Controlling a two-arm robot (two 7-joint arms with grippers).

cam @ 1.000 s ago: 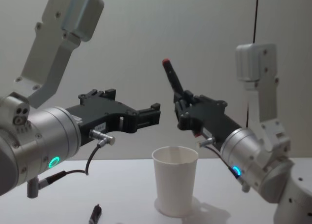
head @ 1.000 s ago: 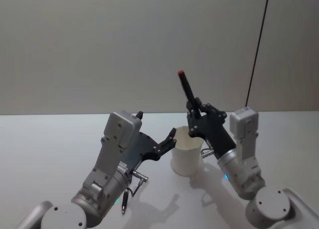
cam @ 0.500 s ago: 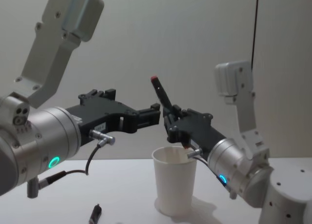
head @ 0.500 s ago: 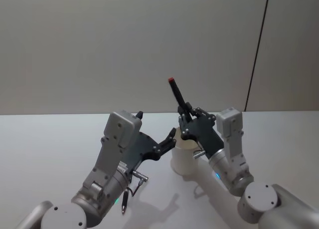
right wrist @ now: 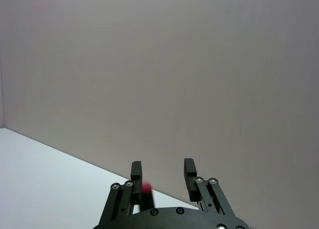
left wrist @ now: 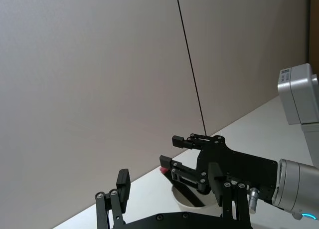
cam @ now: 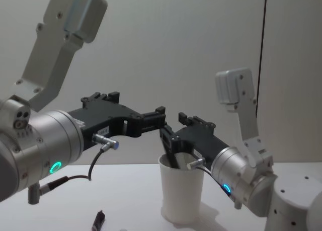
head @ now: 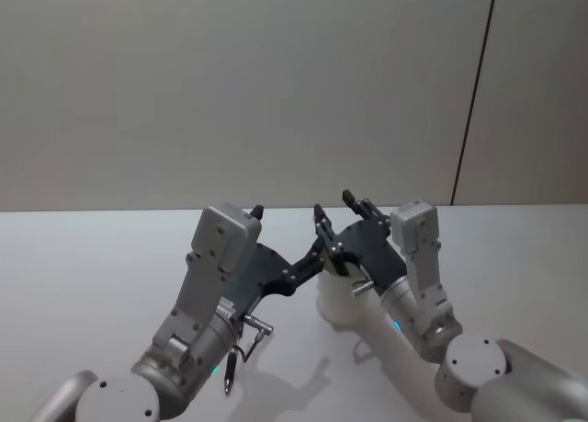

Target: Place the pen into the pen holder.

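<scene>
Nearby: a white table point(head: 92, 256) with a plain grey wall point(head: 230, 82) behind it, and a thin dark line point(head: 473, 100) running down the wall.
Also on the table: a second pen point(head: 230, 371) lies flat under the left arm, well apart from the cup; the chest view shows it too point(cam: 98, 221).
In the way: the left gripper point(head: 288, 231) hangs in the air just beside the cup, on the cup's left side. One of its fingers reaches close to the right gripper. The black body of the right gripper hides most of the cup's mouth in the head view.
Left gripper: its fingers are spread apart and hold nothing point(cam: 160, 118).
Pen holder: the white paper cup point(head: 335, 302) stands upright on the table between the two arms point(cam: 181, 196).
Pen: the dark pen with a red end point(left wrist: 163, 170) is inside the cup. It leans to one side and its red end sticks up over the rim.
Right gripper: it sits low, right over the mouth of the cup point(head: 333, 211), and the chest view shows it at the rim point(cam: 173, 128). Its two fingers are spread apart, not pinching.
Pen and right gripper: the red end point(right wrist: 146, 188) shows just beside one finger point(right wrist: 135, 170), on the inner side. I cannot tell if it touches that finger. The other finger point(right wrist: 189, 169) is clear of it.
</scene>
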